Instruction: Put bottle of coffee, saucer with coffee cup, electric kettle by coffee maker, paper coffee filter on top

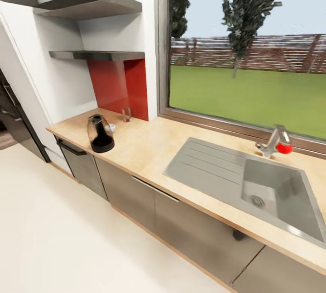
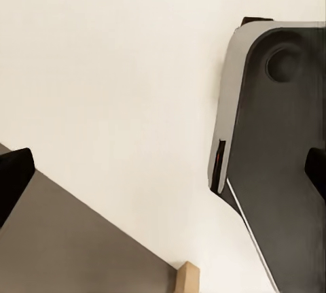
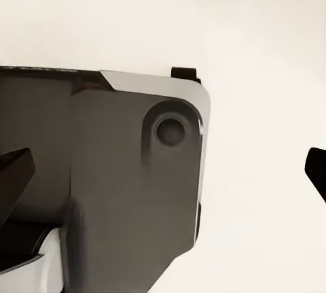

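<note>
A dark coffee maker (image 1: 100,133) with a glassy body and black base stands on the wooden countertop (image 1: 149,146) near its left end. Something small and white (image 1: 112,127) peeks out just behind it; I cannot tell what it is. Two grey wall shelves (image 1: 97,55) hang above that corner, and nothing shows on them from this angle. My left gripper (image 2: 163,174) is open, with its dark fingertips (image 2: 13,177) wide apart, over the pale floor and a grey cabinet face (image 2: 68,252). My right gripper (image 3: 163,174) is open too, over my own dark base (image 3: 102,164).
A steel sink (image 1: 276,193) with a drainboard is set into the counter's right part, with a faucet (image 1: 274,141) carrying a red knob. A small rack (image 1: 126,114) stands by the red backsplash. A tall white cabinet flanks the counter's left end. Pale floor lies in front.
</note>
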Controlling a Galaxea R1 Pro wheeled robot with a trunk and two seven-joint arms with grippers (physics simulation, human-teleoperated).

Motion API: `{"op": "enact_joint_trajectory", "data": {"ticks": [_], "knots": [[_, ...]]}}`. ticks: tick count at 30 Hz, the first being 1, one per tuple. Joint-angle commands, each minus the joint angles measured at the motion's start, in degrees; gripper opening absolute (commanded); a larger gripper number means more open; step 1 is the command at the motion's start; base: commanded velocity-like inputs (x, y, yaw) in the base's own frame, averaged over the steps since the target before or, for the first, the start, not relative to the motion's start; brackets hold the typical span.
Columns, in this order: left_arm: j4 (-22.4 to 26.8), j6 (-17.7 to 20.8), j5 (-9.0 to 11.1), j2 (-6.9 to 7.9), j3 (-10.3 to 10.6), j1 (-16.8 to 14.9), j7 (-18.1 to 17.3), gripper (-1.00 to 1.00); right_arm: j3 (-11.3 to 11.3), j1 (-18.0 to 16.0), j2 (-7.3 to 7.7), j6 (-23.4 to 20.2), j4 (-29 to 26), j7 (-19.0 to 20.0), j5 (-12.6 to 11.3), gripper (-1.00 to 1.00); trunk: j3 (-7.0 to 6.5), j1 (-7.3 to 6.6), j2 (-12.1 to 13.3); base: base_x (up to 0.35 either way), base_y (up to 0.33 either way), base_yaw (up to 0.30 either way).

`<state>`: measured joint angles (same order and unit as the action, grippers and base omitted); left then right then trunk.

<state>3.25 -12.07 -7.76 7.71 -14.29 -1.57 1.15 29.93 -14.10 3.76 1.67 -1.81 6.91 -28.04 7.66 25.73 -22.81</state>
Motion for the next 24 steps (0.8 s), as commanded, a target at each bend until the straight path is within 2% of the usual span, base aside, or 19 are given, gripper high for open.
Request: {"op": "enact_joint_trajectory", "data": {"ticks": [1, 24], "knots": [[0.0, -0.2, -0.5, -0.09, -0.4, -0.1, 0.1, 1.00, 0.5, 0.0, 0.02, 0.2, 0.0, 0.2, -0.6, 1.00, 0.16, 0.05, -0.1, 0.231, 0.279, 0.184], [0.4, -0.1, 0.1, -0.41, -0.4, -0.1, 0.1, 1.00, 0.6, 0.0, 0.02, 0.3, 0.1, 0.2, -0.6, 1.00, -0.09, 0.05, -0.1, 0.194, 0.288, 0.265]]}}
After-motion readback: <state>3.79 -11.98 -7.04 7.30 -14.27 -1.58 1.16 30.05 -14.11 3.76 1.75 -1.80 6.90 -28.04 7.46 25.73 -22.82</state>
